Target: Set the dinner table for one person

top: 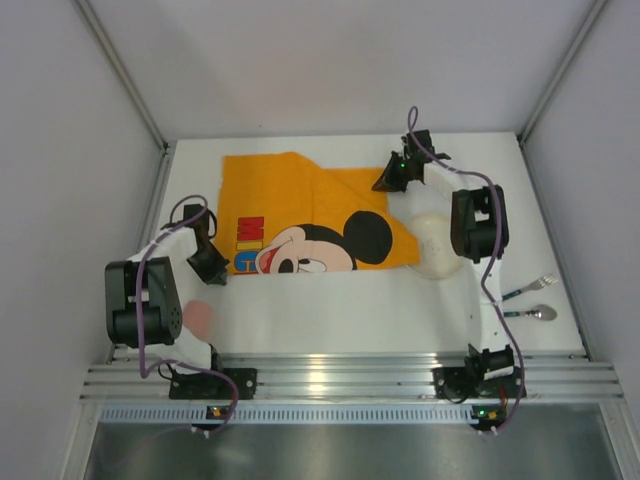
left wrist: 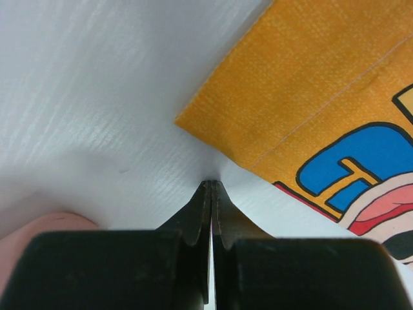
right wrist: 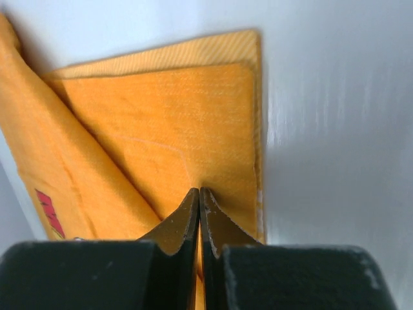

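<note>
Inspector: Tools pinched shut — right tool (right wrist: pixel 199 190) on the folded far corner of the placemat (top: pixel 290 195), left tool (left wrist: pixel 211 184) at its near edge, hold unconfirmed.
Operator: Risk?
Inspector: Uneven pull skews it across the tabletop (top: pixel 330 310), into the white dish (top: pixel 432 245).

The left arm (top: pixel 140 300) and right arm (top: pixel 478 222) were black-jointed with white links, each trailing looped purple cables (top: pixel 462 172).

Looking like a robotics lab cell: plain grey panels (top: pixel 60 150) enclosing a white tabletop (top: pixel 330 300), aluminium rail (top: pixel 350 378) edging it.
</note>
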`<state>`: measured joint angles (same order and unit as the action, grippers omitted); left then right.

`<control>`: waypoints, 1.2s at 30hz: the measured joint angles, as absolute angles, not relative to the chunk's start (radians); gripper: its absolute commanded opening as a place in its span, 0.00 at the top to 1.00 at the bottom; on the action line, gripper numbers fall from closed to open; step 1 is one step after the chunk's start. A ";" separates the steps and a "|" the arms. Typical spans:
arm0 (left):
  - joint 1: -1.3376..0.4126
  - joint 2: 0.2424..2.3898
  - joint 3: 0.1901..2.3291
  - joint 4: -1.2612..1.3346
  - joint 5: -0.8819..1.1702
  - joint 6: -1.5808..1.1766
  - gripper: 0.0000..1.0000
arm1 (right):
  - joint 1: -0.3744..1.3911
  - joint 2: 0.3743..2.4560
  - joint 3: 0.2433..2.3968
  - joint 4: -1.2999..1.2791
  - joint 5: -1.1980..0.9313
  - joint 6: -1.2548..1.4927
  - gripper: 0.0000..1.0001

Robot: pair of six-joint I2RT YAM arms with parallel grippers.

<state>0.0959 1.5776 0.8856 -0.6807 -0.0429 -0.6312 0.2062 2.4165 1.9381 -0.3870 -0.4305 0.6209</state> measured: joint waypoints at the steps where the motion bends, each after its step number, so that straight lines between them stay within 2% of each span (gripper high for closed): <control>1: 0.095 1.576 0.886 -0.685 -0.055 -0.633 1.00 | 0.200 2.431 1.951 -0.388 -0.430 0.622 1.00; 7: 0.095 1.573 0.886 -0.714 -0.122 -0.652 1.00 | 0.169 2.485 2.045 -0.442 -0.433 0.622 1.00; 13: 0.097 1.565 0.882 -0.745 -0.171 -0.654 1.00 | 0.144 2.514 2.144 -0.551 -0.339 0.577 1.00; 20: 0.097 1.556 0.881 -0.776 -0.192 -0.655 1.00 | 0.042 2.527 2.205 -0.627 -0.275 0.569 1.00; 24: 0.097 1.545 0.881 -0.785 -0.192 -0.656 1.00 | -0.016 2.604 2.339 -0.637 -0.290 0.565 0.95; 27: 0.096 1.517 0.881 -0.790 -0.191 -0.656 1.00 | -0.045 2.649 2.376 -0.562 -0.377 0.605 0.73; 28: 0.096 1.505 0.881 -0.792 -0.191 -0.656 1.00 | -0.049 2.657 2.378 -0.530 -0.416 0.620 0.56; 30: 0.095 1.481 0.884 -0.798 -0.191 -0.656 1.00 | -0.046 2.663 2.378 -0.467 -0.494 0.659 0.37; 31: 0.094 1.472 0.887 -0.802 -0.187 -0.656 1.00 | -0.041 2.663 2.377 -0.440 -0.537 0.673 0.21; 34: 0.083 1.437 0.905 -0.805 -0.164 -0.659 1.00 | -0.014 2.634 2.325 -0.375 -0.614 0.685 0.00; 36: 0.069 1.404 0.926 -0.796 -0.136 -0.660 1.00 | 0.006 2.567 2.222 -0.360 -0.633 0.675 0.00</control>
<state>0.0692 1.4044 0.9260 -0.7959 -0.1360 -0.6598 0.0059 2.5671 2.2215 -0.3595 -0.6334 0.6750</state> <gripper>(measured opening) 0.012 0.982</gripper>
